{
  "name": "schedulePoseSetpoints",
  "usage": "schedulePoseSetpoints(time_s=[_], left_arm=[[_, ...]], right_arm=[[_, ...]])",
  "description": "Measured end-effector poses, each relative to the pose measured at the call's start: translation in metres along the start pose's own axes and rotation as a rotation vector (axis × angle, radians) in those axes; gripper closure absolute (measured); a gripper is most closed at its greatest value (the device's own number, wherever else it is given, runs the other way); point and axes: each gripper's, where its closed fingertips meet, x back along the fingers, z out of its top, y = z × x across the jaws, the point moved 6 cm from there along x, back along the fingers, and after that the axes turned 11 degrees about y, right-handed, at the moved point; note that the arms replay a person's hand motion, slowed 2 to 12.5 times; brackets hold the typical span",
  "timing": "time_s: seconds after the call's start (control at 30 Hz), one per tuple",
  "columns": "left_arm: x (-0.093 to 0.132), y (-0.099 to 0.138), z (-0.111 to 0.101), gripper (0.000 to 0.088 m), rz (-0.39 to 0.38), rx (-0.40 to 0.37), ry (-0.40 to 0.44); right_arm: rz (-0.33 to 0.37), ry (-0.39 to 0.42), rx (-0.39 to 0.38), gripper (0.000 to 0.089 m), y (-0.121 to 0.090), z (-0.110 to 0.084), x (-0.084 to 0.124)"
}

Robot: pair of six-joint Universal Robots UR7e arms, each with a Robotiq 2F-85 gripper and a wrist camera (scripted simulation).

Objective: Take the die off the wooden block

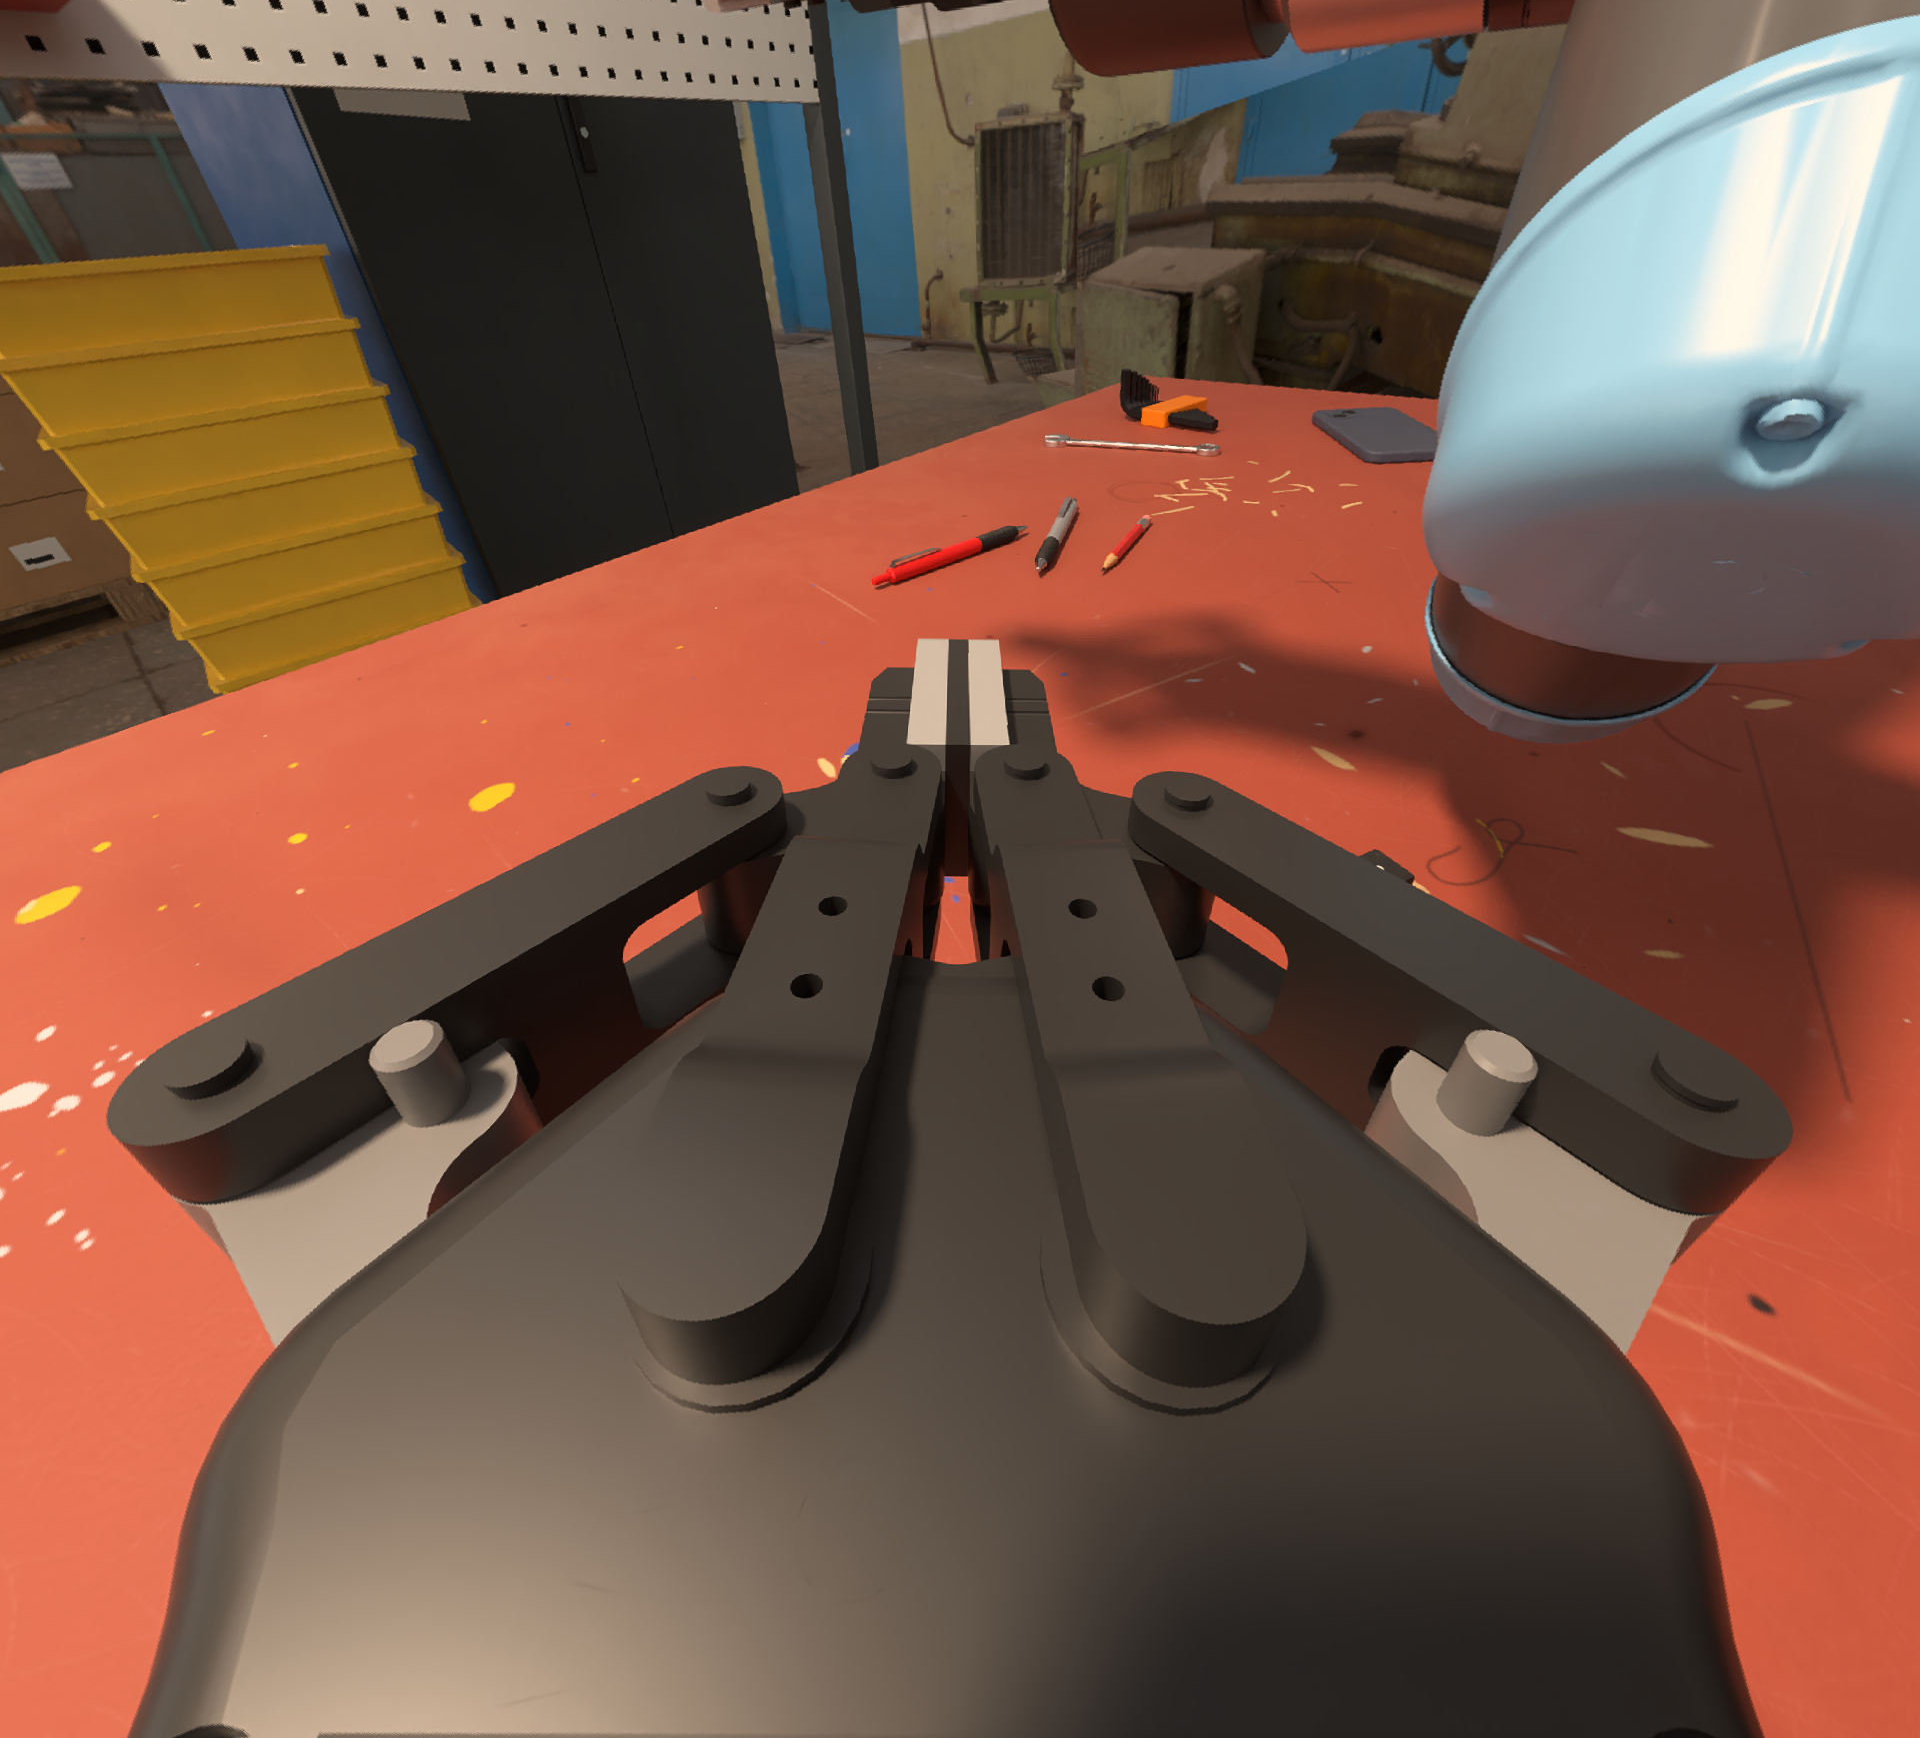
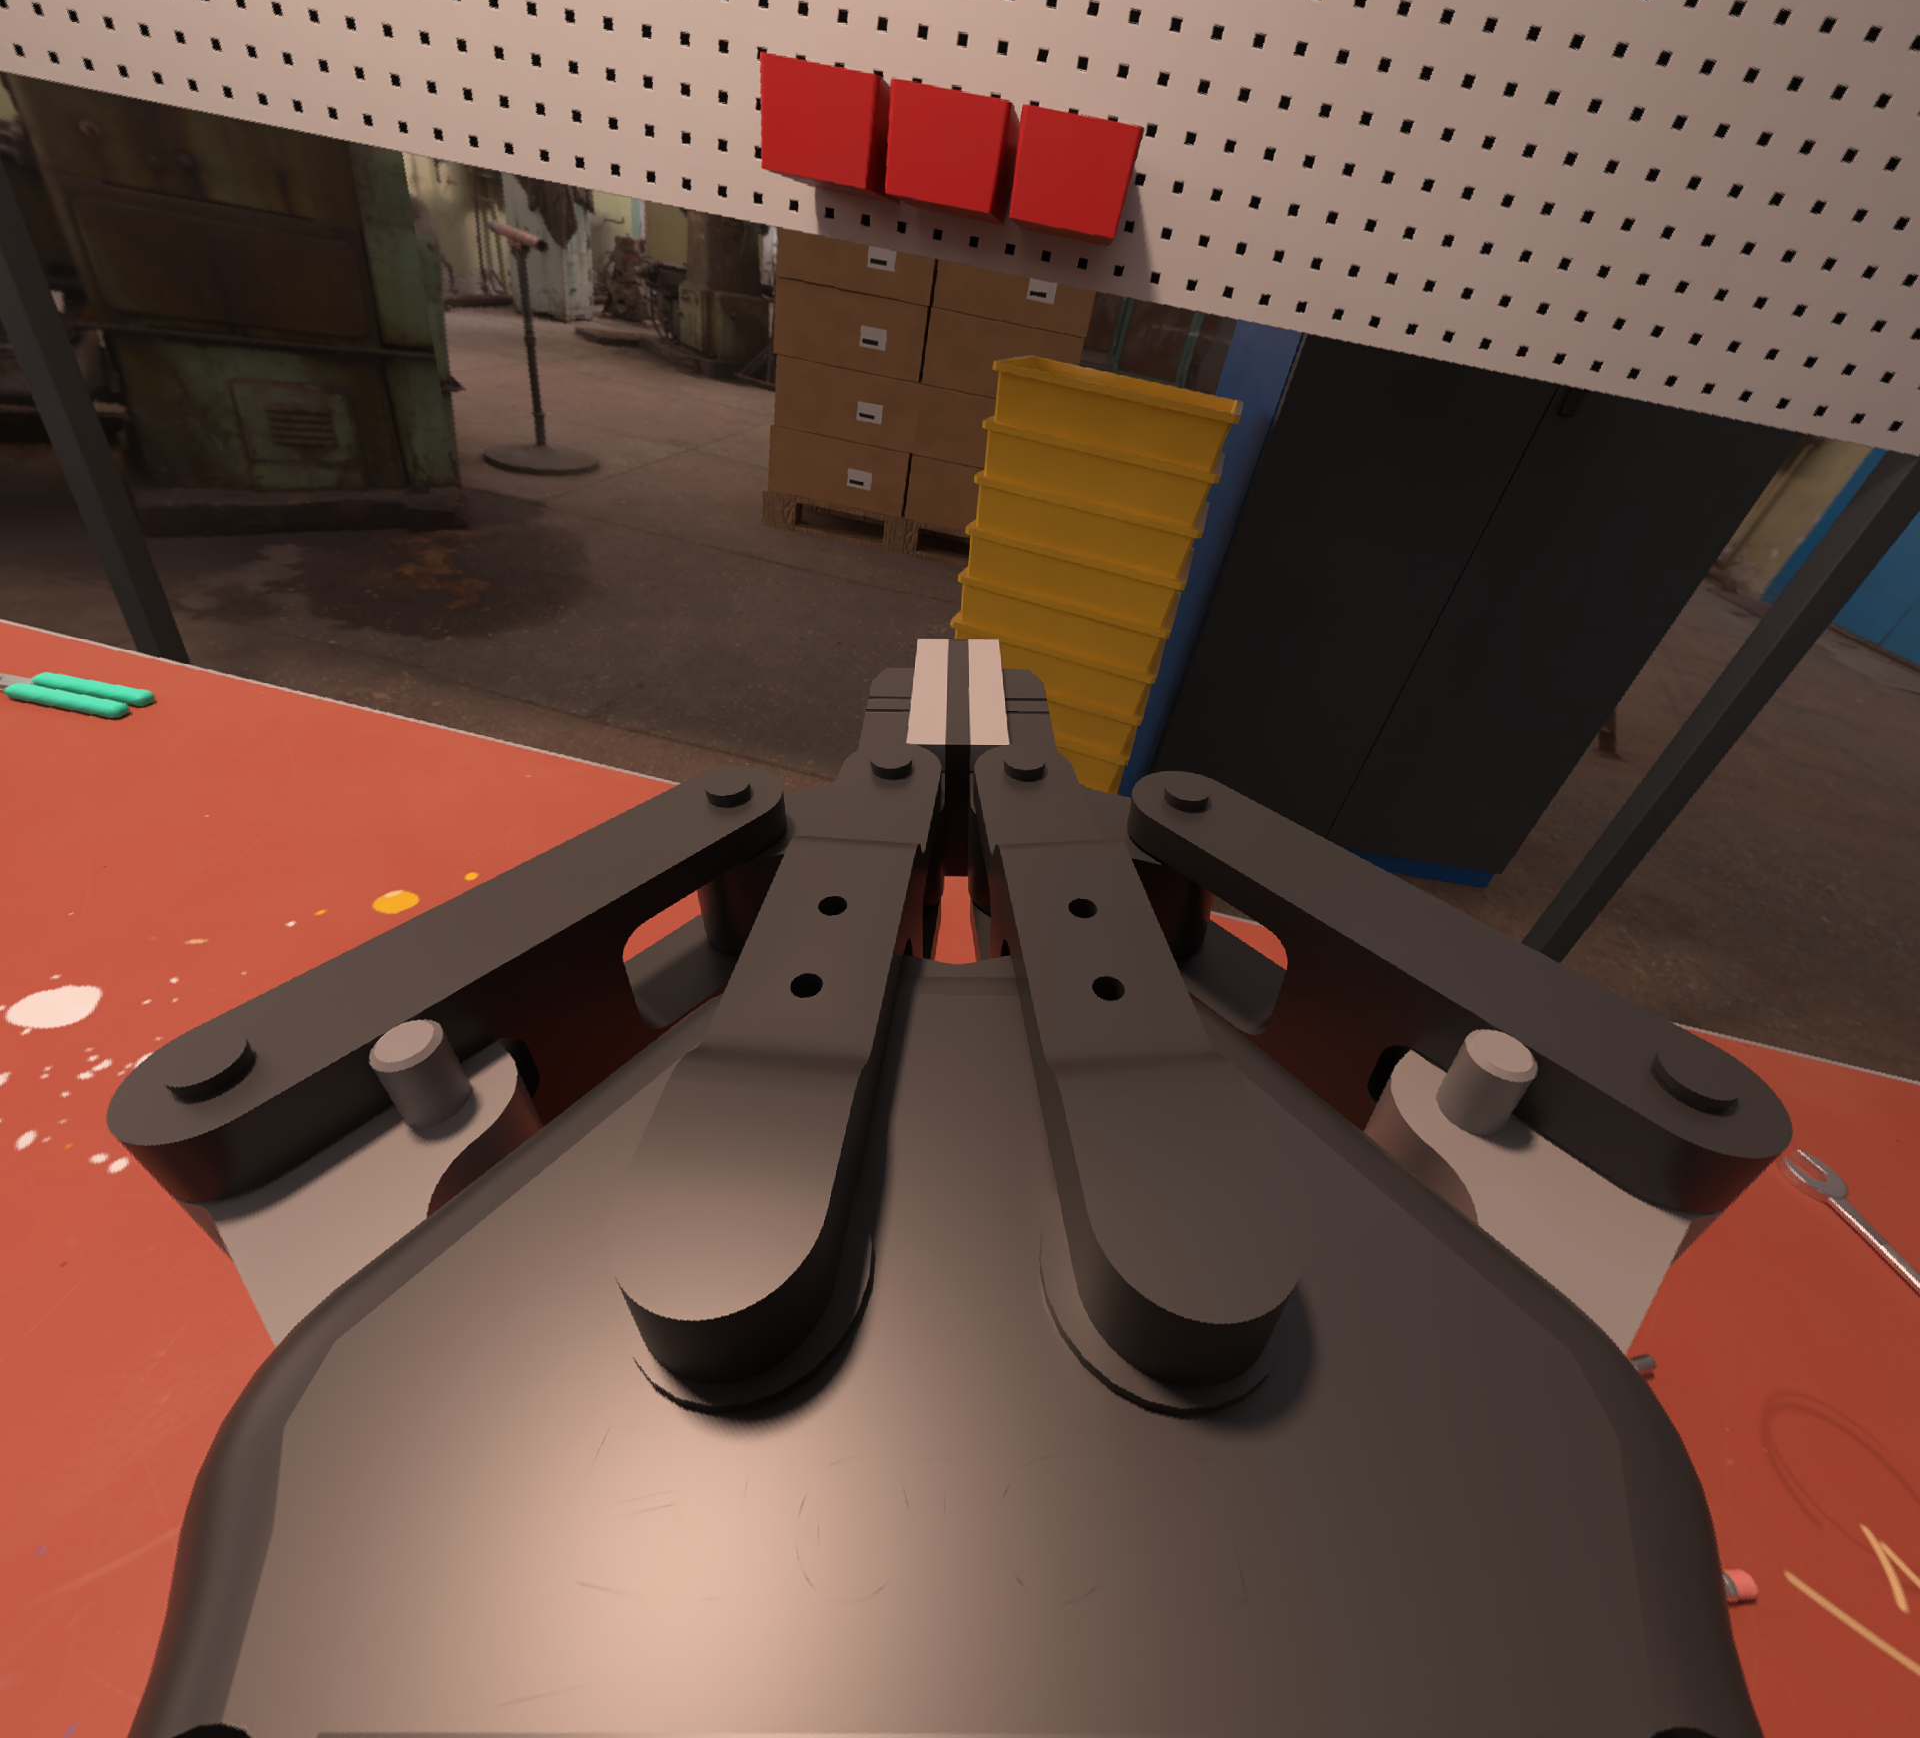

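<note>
Here | left gripper (image 1: 957,691) closed on nothing above red table (image 1: 520,857) | right gripper (image 2: 957,691) likewise closed, empty | pens (image 1: 951,554) far.

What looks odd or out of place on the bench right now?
Nothing is spilled or broken. Oddly, the left wrist view shows only a bit of the die and wooden block; the left gripper and right gripper are shut on nothing. Paint flecks spot the red table.

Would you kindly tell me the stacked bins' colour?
Yellow; the stacked bins show best in the right wrist view.
</note>
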Motion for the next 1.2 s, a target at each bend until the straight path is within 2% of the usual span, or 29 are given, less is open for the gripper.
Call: schedulePoseSetpoints(time_s=[0.4, 0.97, 1.2], left_arm=[[0.0, -0.001, -0.001, 0.0882, -0.001, 0.004, -0.004], [-0.001, 0.001, -0.005, 0.0882, -0.015, 0.008, -0.025], [-0.002, 0.001, -0.005, 0.0882, -0.019, 0.004, -0.026]], right_arm=[[-0.008, -0.013, 0.009, 0.0893, 0.003, -0.003, -0.005], [-0.023, -0.05, -0.004, 0.0893, 0.013, -0.031, 0.018], [-0.024, -0.059, -0.004, 0.0893, 0.017, -0.037, 0.023]])
